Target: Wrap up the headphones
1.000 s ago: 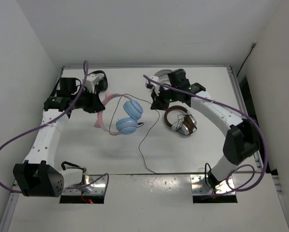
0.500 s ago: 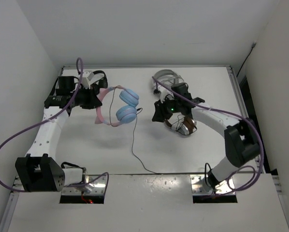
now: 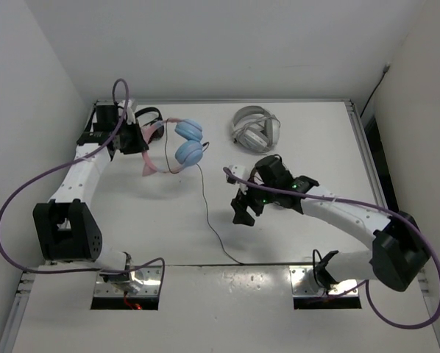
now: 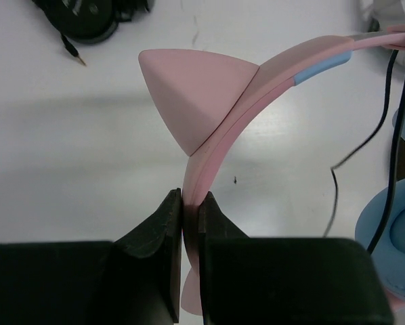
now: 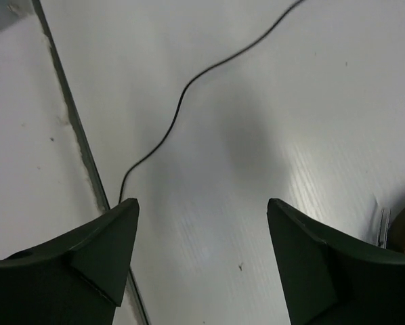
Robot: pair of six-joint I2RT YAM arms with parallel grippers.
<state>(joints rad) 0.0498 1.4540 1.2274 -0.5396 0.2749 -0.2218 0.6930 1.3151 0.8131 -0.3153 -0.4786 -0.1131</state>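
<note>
open table (image 3: 132,213) left of cable (image 3: 206,206), grey headset (image 3: 254,126) behind

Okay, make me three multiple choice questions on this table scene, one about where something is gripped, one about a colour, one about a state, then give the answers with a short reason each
1. Where does the left gripper hold the over-ear headphones with light-blue ear cups and a pink headband?
A. on the pink headband
B. on an ear cup
C. on the cable

2. What colour is the thin cable trailing from them?
A. white
B. black
C. red

3. What state is the right gripper in?
A. shut on the cable
B. shut on nothing
C. open

Answers:
1 A, since the left wrist view shows its jaws pinching the band.
2 B, since it runs as a dark line across the white table.
3 C, since the right wrist view shows its jaws wide apart with nothing between them.
</note>
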